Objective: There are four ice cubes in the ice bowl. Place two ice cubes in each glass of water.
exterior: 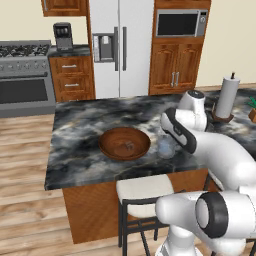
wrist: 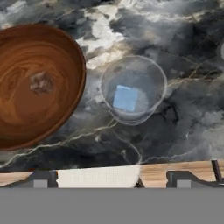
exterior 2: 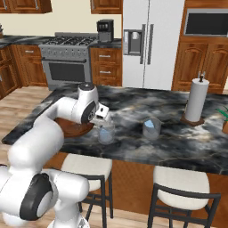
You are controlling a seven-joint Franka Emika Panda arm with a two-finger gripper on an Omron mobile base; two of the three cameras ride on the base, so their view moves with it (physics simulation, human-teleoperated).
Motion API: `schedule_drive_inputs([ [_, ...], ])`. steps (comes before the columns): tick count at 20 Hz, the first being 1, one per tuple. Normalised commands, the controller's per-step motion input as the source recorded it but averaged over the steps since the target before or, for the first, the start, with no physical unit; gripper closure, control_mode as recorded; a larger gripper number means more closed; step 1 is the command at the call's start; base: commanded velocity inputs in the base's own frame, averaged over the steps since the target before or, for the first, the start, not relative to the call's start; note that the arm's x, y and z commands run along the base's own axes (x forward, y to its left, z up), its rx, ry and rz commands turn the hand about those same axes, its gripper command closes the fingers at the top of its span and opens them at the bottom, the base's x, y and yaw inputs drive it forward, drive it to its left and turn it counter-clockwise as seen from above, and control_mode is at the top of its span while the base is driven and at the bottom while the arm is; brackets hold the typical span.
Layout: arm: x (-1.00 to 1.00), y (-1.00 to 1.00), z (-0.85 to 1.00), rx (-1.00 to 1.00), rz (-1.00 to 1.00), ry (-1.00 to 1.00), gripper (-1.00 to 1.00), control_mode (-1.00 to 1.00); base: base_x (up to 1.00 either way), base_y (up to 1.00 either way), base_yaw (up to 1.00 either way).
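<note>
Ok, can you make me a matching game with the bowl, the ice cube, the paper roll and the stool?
1 bowl
2 ice cube
3 paper roll
4 stool

A in the glass
B cream seat, beside the counter
C brown wood
D white, upright

Pairs: 1-C, 2-A, 3-D, 4-B

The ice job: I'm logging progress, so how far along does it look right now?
Done: the near glass beside the ice bowl holds a pale-blue ice cube; whether it hides a second, I cannot tell. In hand: nothing visible; the hand hovers open above that glass. Left: the bowl seems to hold a cube, and the far glass is too small to check.
</note>
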Motion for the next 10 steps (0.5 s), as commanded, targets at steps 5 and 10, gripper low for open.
schedule_drive_inputs([
  [5, -0.28, 0.9, 0.09, -0.11, 0.54, 0.0, -1.0, -1.0, 0.0, 0.0, 0.0],
  [10, 0.22, 0.58, 0.19, -0.02, 0.36, 0.0, -1.0, -1.0, 0.0, 0.0, 0.0],
])
